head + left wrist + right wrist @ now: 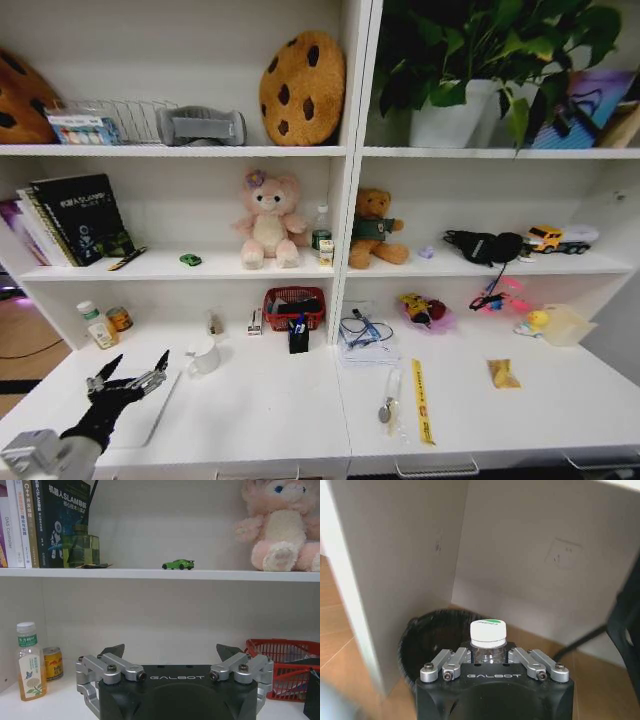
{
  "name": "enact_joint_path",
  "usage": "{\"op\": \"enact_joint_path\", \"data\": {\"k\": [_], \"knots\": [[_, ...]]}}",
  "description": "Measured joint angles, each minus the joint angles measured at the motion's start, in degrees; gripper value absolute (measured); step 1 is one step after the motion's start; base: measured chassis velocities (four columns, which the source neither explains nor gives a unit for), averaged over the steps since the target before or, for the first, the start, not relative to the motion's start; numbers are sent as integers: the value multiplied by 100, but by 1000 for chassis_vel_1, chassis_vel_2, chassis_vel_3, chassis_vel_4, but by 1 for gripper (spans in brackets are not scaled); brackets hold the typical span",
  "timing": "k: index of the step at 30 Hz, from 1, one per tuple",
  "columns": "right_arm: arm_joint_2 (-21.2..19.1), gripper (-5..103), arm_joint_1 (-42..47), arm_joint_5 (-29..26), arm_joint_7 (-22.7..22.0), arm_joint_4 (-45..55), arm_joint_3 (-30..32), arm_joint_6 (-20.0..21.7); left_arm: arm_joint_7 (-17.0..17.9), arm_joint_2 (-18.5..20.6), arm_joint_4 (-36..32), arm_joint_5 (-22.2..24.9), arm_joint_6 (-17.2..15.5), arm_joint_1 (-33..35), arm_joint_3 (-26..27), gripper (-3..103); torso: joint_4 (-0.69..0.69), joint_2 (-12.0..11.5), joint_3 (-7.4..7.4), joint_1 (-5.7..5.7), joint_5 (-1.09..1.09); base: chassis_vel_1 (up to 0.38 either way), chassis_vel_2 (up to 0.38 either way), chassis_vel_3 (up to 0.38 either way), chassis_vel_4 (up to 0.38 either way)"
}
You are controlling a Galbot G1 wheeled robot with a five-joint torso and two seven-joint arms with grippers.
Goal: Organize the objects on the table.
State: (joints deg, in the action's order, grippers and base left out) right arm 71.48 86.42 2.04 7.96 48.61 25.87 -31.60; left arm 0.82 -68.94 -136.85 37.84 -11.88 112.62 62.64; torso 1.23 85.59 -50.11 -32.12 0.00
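Bottle (488, 642) body hidden in right claw (492, 664)

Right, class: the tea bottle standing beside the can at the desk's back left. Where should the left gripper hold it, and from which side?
Probably the tea bottle's upper body, just under the white cap, approached level from the desk's open front. It stands upright and rises above the can close beside it, so the left gripper's open fingers clear the can there.

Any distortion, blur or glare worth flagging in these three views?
Head view: wide-angle bending of the white shelf boards. Left wrist view: sharp, evenly lit, open left tool. Right wrist view: blurred smear at one corner; right tool grips the clear white-capped bottle above a black bin.
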Motion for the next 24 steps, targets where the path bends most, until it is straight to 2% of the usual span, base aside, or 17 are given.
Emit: {"op": "enact_joint_path", "data": {"k": [1, 3, 4, 9, 12, 15, 18, 19, 20, 24], "knots": [[47, 27, -196, 124, 12, -188, 3, -56, 0, 0, 0, 0, 0, 0, 0, 100, -4, 0, 0, 0, 1, 0, 0, 0, 0], [79, 27, -351, 211, 31, -347, -8, -79, 0, 0, 0, 0, 0, 0, 0, 100, -4, 0, 0, 0, 0, 0, 0, 0, 0], [129, 27, -572, 307, 50, -564, -57, -96, 0, 0, 0, 0, 0, 0, 0, 100, 1, 0, 0, 0, -3, 0, 0, 0, 0], [312, 27, -1123, 664, 55, -1155, -76, -230, 0, 0, 0, 0, 0, 0, 0, 100, 3, 0, 0, 0, 0, 0, 0, 0, 0], [482, 27, -1644, 1006, -110, -1538, -10, -255, 0, 0, 0, 0, 0, 0, 0, 100, -4, 0, 1, -1, -1, 0, 0, 0, 0], [555, 27, -1834, 1052, -133, -1621, -32, -209, 0, 0, 0, 0, 0, 0, 0, 100, 2, 0, 0, -1, -1, 0, 0, 0, 0], [658, 27, -2093, 1174, -140, -1738, -40, -148, 2, -1, 0, -1, 0, 0, 2, 100, 1, 0, -1, -1, -3, 0, 0, 0, 0], [697, 27, -2162, 1227, -139, -1775, -45, -91, 1, -1, 2, 0, -1, 1, 1, 100, 12, 0, -2, 0, -6, 0, 0, 0, 0], [735, 27, -2248, 1286, -139, -1818, -48, -36, 1, 0, 1, 0, -1, 0, 0, 100, 14, 1, -2, 0, -7, -9, -24, -70, -13], [776, 27, -2337, 1355, -140, -1884, -43, 7, 1, 0, 1, 0, 0, 0, 0, 100, 13, 1, -1, 1, -4, -7, -67, -73, -24]]}}
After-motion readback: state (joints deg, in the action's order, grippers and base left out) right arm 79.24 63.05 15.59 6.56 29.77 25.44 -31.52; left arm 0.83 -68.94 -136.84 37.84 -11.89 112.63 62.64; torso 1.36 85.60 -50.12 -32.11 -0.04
